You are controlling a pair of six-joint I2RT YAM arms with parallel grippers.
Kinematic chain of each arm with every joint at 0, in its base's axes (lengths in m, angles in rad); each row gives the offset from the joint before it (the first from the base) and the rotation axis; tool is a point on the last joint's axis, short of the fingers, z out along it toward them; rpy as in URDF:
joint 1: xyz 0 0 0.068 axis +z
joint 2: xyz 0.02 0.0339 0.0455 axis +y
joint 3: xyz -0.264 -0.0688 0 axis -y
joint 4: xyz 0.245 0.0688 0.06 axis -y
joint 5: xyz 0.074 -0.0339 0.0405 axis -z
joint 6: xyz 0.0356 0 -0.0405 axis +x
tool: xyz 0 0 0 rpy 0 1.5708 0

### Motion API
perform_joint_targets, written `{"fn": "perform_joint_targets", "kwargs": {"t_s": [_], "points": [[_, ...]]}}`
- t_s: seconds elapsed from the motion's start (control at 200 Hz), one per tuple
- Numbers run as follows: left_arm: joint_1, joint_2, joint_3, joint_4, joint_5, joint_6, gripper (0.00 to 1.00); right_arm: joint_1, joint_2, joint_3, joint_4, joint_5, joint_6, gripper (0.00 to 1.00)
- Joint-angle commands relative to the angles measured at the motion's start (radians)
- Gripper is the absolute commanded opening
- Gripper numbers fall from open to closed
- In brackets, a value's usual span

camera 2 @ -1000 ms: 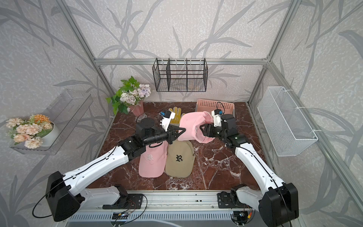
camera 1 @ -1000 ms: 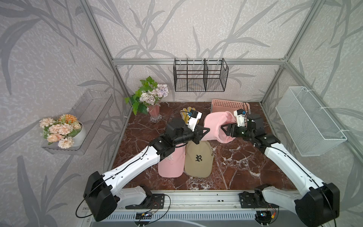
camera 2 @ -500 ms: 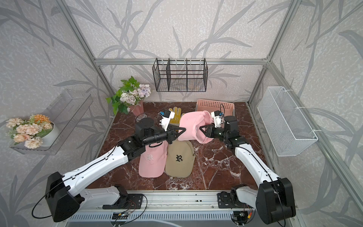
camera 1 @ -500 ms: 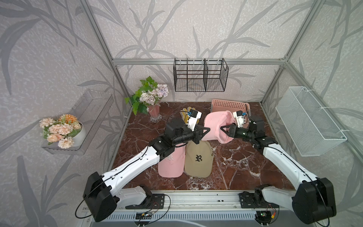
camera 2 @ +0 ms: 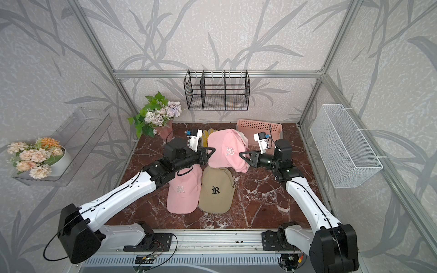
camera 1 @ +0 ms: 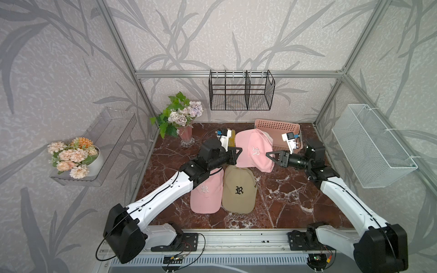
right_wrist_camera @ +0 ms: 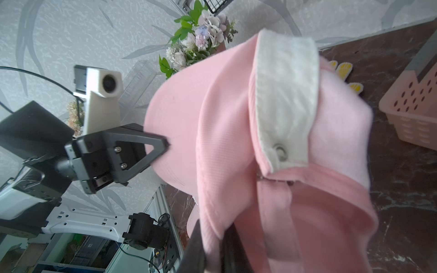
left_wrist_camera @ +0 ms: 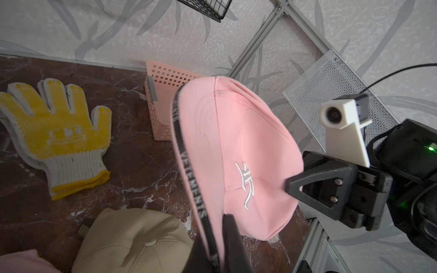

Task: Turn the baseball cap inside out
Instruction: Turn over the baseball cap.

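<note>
Here, baseball cap (camera 1: 254, 151): pink with a white embroidered emblem, held up off the counter (camera 1: 283, 201) between the two arms, toward the back of the cell in both top views.
Cap detail: the left wrist view shows a black printed tape running along its rim. The right wrist view shows a white band with a metal stud across the back, and the paler inside below it.
Left hand (camera 1: 238, 151): clamped on the cap's rim, its fingers (left_wrist_camera: 233, 241) pinching the taped edge.
Right hand (camera 1: 268, 154): clamped on the opposite side, its fingers (right_wrist_camera: 195, 250) drawn together on pink fabric near the back opening.
Just below: a tan cap (camera 1: 238, 189) with a black emblem and a second pink cap (camera 1: 205, 193) lie side by side on the counter, touching. The left arm reaches over the second pink cap.
Behind: yellow gloves (left_wrist_camera: 59, 125) lie stacked flat, and a pink basket (camera 1: 279, 126) stands against the back wall, just behind the raised cap.
Back left corner: a flower vase (camera 1: 186, 136).
Walls: a wire rack (camera 1: 236, 105) on the back, a mesh basket (camera 1: 373, 151) on the right, and a clear shelf (camera 1: 111, 127) carrying a pot of flowers (camera 1: 75, 156) on the left.
</note>
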Motion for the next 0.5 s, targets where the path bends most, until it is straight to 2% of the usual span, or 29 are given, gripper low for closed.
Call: {"fn": "perform_joint_targets", "kwargs": {"t_s": [0.0, 0.095, 0.155, 0.26, 0.33, 0.37, 0.43, 0.495], "points": [[0.055, -0.016, -0.008, 0.005, -0.101, -0.023, 0.00, -0.060, -0.064, -0.050, 0.092, 0.031, 0.091, 0.00], [0.072, -0.040, -0.037, 0.046, -0.042, -0.035, 0.00, -0.078, -0.086, -0.063, -0.005, 0.237, 0.075, 0.00], [0.074, -0.049, -0.049, 0.074, -0.004, -0.050, 0.00, -0.078, -0.091, -0.065, -0.019, 0.281, 0.059, 0.00], [0.071, -0.054, -0.066, 0.142, 0.065, -0.101, 0.00, -0.066, -0.102, -0.057, -0.042, 0.290, 0.015, 0.19], [0.070, -0.064, -0.098, 0.261, 0.109, -0.166, 0.00, -0.028, -0.128, -0.045, -0.073, 0.313, -0.071, 0.45], [0.066, -0.065, -0.119, 0.329, 0.104, -0.243, 0.00, 0.013, -0.152, -0.047, -0.087, 0.362, -0.136, 0.56], [0.064, -0.063, -0.129, 0.379, 0.070, -0.346, 0.00, 0.084, -0.194, -0.060, -0.091, 0.440, -0.246, 0.63], [0.050, -0.056, -0.110, 0.363, 0.008, -0.436, 0.00, 0.154, -0.230, -0.080, -0.072, 0.497, -0.358, 0.66]]}}
